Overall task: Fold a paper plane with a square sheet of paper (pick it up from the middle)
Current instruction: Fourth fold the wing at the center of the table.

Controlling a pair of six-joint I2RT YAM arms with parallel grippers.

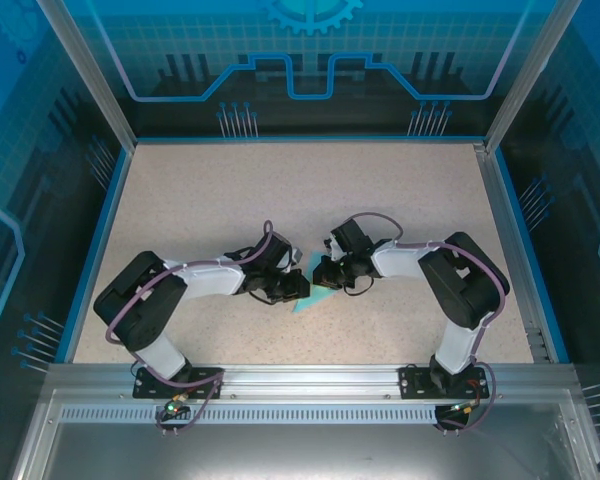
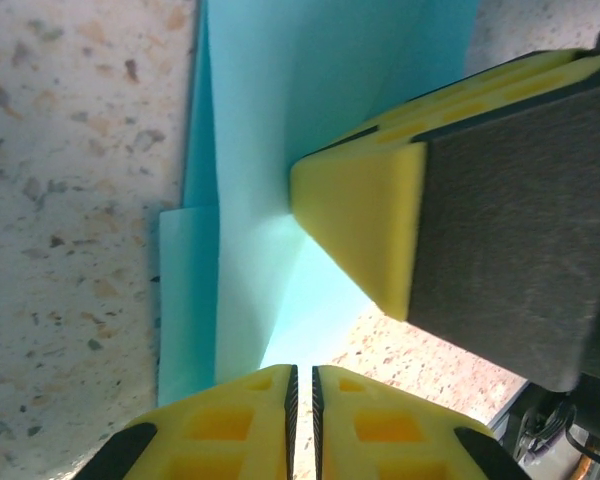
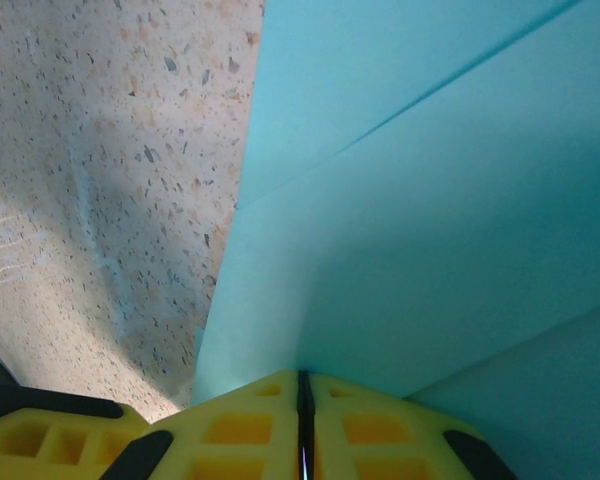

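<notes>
The light cyan sheet of paper (image 1: 308,298) lies folded at the table's middle, between my two grippers. In the left wrist view the paper (image 2: 250,150) shows layered flaps and a long crease. My left gripper (image 2: 302,385) stands at its near edge, jaws parted by a thin slit with nothing in it. A yellow finger (image 2: 365,220) of my right gripper presses at the fold from the right. In the right wrist view my right gripper (image 3: 302,385) is shut, its tips pressing on the paper (image 3: 430,200), which lies flat beneath them. From above, the left gripper (image 1: 292,288) and right gripper (image 1: 325,275) nearly touch.
The speckled beige table (image 1: 280,190) has a blue rim and aluminium frame posts (image 1: 85,70) at the corners. Both arms reach inward from their bases at the near edge. Bare tabletop lies behind and to both sides of the grippers.
</notes>
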